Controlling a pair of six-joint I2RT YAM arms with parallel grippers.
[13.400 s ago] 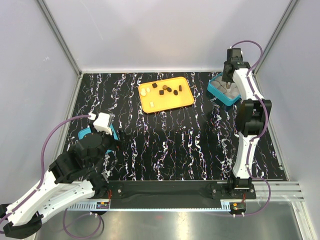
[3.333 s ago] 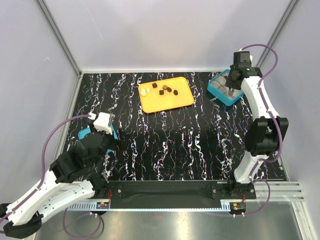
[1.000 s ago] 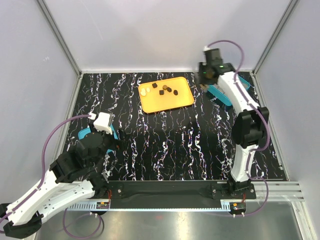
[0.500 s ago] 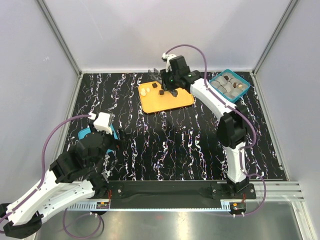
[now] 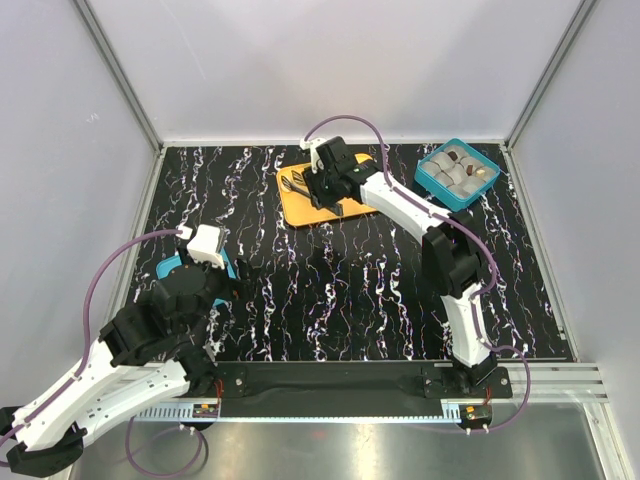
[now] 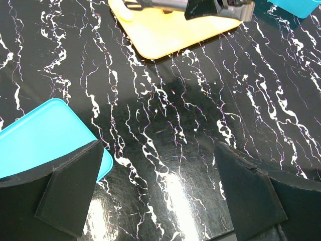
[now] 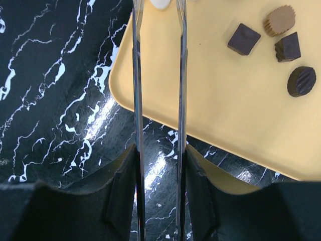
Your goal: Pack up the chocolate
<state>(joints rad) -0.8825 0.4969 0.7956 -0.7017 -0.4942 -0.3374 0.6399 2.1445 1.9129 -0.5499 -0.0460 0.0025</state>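
Top external view: the right gripper (image 5: 296, 184) is reached out over the far left end of the orange tray (image 5: 352, 207), while the left gripper (image 6: 160, 196) hangs high over the table (image 5: 380, 290) at the near left, its fingers spread wide and holding nothing, beside a flat teal panel (image 6: 40, 135). Part of the chocolate (image 5: 452, 157) is already seated in the grey cups of the teal box (image 5: 432, 186) at the far right; the exact number there cannot be told. From the right wrist, four brown pieces (image 7: 244, 39) are noted loose on the tray, well apart from the long thin fingers (image 7: 136, 75), and one cream-white piece (image 7: 159, 4) lies between the tips at the picture's top edge. The fingers stand partly apart with a gap on both sides of that piece, so nothing is pinched. Packing is judged partly done: at least five pieces remain to be carried across, the white one probably next.
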